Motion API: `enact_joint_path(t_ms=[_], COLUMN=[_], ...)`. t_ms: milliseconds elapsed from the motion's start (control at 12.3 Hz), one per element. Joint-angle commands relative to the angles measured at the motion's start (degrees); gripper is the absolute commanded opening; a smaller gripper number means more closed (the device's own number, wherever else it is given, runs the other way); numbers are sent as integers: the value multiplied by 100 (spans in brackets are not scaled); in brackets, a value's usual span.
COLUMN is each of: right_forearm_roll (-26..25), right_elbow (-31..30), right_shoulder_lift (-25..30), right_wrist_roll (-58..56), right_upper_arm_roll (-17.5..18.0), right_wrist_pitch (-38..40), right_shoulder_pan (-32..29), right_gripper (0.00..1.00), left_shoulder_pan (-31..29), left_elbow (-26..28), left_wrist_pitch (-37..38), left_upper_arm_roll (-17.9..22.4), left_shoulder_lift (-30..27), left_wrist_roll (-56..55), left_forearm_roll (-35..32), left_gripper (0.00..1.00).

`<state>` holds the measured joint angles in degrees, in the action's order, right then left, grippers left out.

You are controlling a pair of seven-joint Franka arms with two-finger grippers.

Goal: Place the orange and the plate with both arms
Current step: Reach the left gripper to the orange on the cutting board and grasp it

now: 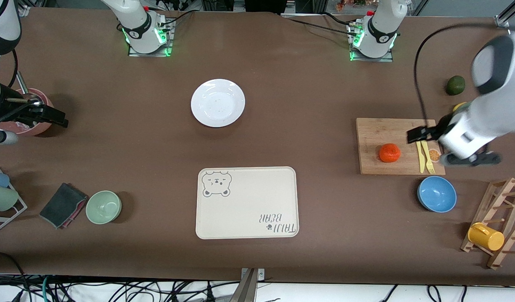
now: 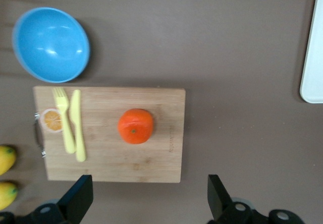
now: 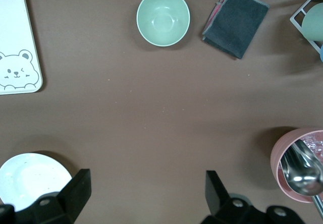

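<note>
Orange sits mid cutting board, plate nearer robot bases w/ both grippers high, fingers apart, empty; round fruit may roll off if nudged off-centre.

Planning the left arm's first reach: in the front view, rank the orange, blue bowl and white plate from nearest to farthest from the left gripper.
From the left gripper, open over the cutting board:
1. Orange, on the board.
2. Blue bowl, beside the board, nearer the camera.
3. White plate, mid-table.
</note>
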<state>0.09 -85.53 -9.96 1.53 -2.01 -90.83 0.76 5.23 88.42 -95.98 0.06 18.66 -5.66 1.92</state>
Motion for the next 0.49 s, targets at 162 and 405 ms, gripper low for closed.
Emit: enact_joint_path(t_ms=[162, 405], right_forearm_roll=[-18, -18], right_elbow=[-17, -17], right_shoulder_lift=[47, 47], right_wrist_roll=[5, 5], right_upper_arm_roll=[34, 34], right_wrist_pitch=[21, 21], right_shoulder_pan=[-23, -23], right_gripper=[100, 100], left_shoulder_pan=[119, 23], left_elbow=[374, 1456], left_wrist_pitch=[-734, -1667], left_upper_arm_roll=[-24, -24], left_shoulder_lift=[508, 148], left_wrist_roll=[47, 231], left_forearm_roll=[-60, -576], left_gripper=[100, 100])
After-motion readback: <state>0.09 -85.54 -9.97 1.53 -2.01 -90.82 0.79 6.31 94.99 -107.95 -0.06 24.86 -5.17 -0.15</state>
